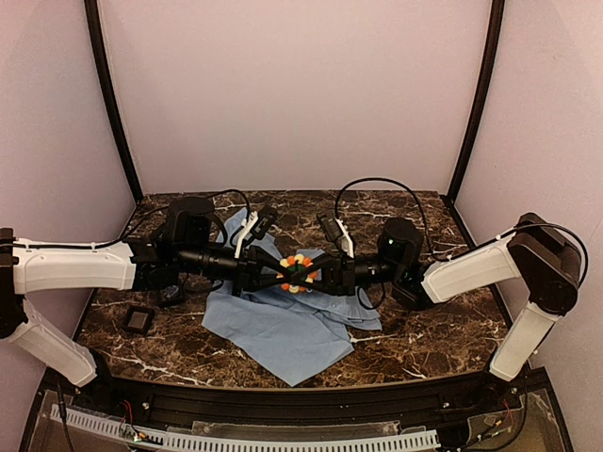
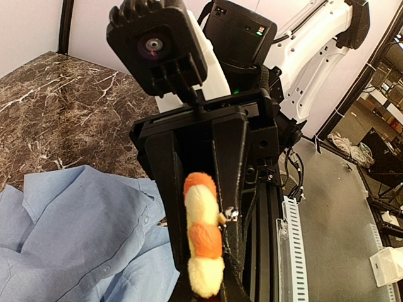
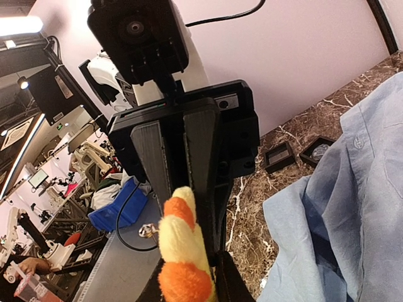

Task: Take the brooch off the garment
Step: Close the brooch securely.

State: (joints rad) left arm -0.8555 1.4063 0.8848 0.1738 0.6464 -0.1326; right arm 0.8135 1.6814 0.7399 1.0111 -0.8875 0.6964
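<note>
Above a marble table, left gripper and right gripper meet at the flower brooch over a light blue shirt. Left wrist view: right gripper clamps the brooch edge-on. Right wrist view: left jaws together just behind it.

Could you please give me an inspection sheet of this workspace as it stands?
Surface: dark veined marble table.
Job's things: brooch held in the air between the arms; garment crumpled on the table below it.
Clutter: two small black square pads beside the garment.
Pincers: right pincer shut on the brooch; left pincer shut, tips at the brooch, grip unclear.
Cables: black cables arch above both arms.
Surroundings: plain pale walls, black corner posts.
</note>
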